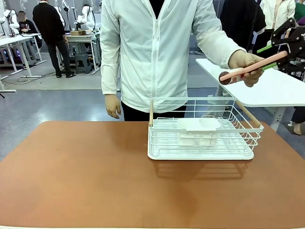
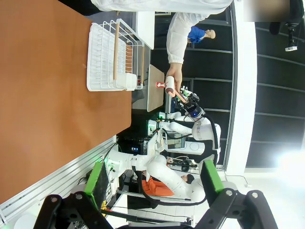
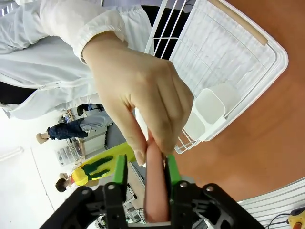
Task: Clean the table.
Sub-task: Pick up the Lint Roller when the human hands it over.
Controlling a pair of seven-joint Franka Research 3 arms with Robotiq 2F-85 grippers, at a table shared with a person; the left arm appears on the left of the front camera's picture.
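Two green pads [image 3: 120,168] of the right gripper [image 3: 145,167] clamp a pink stick [image 3: 155,191] that the person's hand [image 3: 138,90] also holds. Released and empty, the left gripper [image 2: 153,180] is held well above table [image 2: 57,95] height.

Large reddish-brown bench [image 1: 71,181], smooth matte top, rounded corners. Front view: fills the lower half of the frame from side to side. Far edge runs across mid-frame, with rounded corners at mid-left and mid-right. The top is flat and evenly coloured, with a faint sheen low in the frame.

One white wire rack [image 1: 205,129] stands on it, right of centre, near the far edge. Its shadow falls on the top just below it.

Left wrist view, rolled sideways: bench [image 2: 47,95] takes the upper left of the frame.

Right wrist view: bench [image 3: 257,133] shows at right and lower right.
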